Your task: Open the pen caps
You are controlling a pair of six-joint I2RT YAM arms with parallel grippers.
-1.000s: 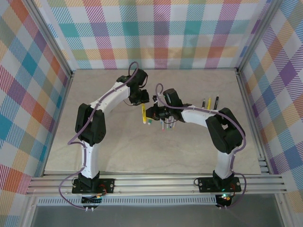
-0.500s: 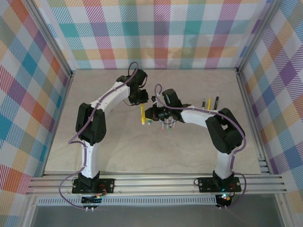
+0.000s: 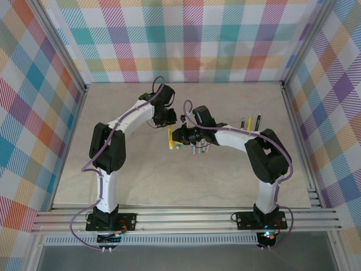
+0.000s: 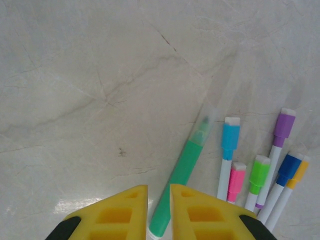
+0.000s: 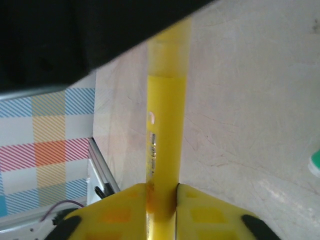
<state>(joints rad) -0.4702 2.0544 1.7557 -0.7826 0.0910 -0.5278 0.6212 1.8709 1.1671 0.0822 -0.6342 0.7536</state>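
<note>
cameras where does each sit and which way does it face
Top external: above and behind the bases, looking down on the table; left arm and right arm show.
Left wrist: looks down past the left fingers at a green pen and capped pens.
Right wrist: looks sideways along the right fingers, clamped on a yellow pen.
Shared: top and right wrist both show the yellow pen.

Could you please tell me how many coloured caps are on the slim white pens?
6 caps, fanned together: light blue, pink, green, purple, dark blue, orange; more may be hidden.
</note>
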